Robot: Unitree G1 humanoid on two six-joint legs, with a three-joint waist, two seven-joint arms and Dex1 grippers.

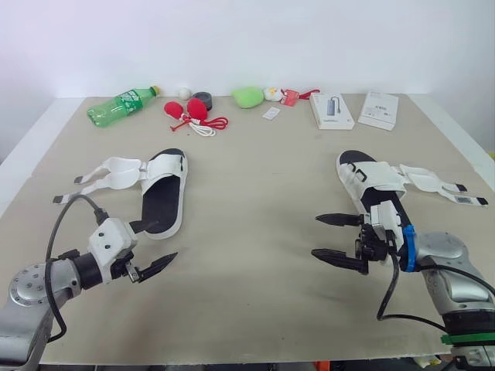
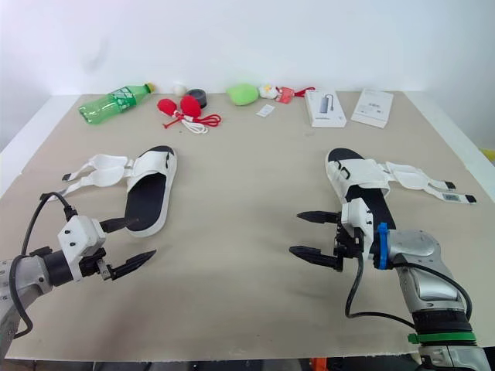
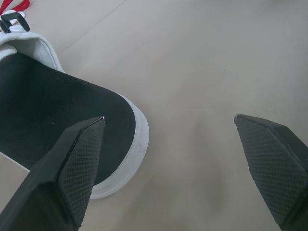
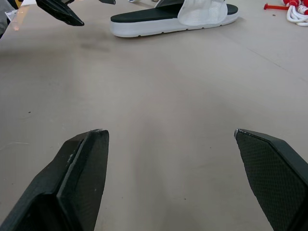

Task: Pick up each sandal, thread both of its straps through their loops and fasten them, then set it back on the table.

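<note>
We see left sandal (image 1: pixel 162 201), right sandal (image 1: pixel 377 176): white, black footbeds | soda bottle (image 1: pixel 124 104) green | table (image 1: pixel 255 232) beige

A beige desk (image 1: pixel 255 232) carries a white, black-soled left sandal (image 1: pixel 164 193) and its matching right sandal (image 1: pixel 371 185). Along the far edge lie a green plastic bottle (image 1: pixel 121 105), red cord (image 1: pixel 203 124) and flat white box (image 1: pixel 332 111).

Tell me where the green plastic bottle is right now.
In the left eye view, the green bottle lies on its side at the far left of the table, beside the red cord and beyond the left sandal.
</note>
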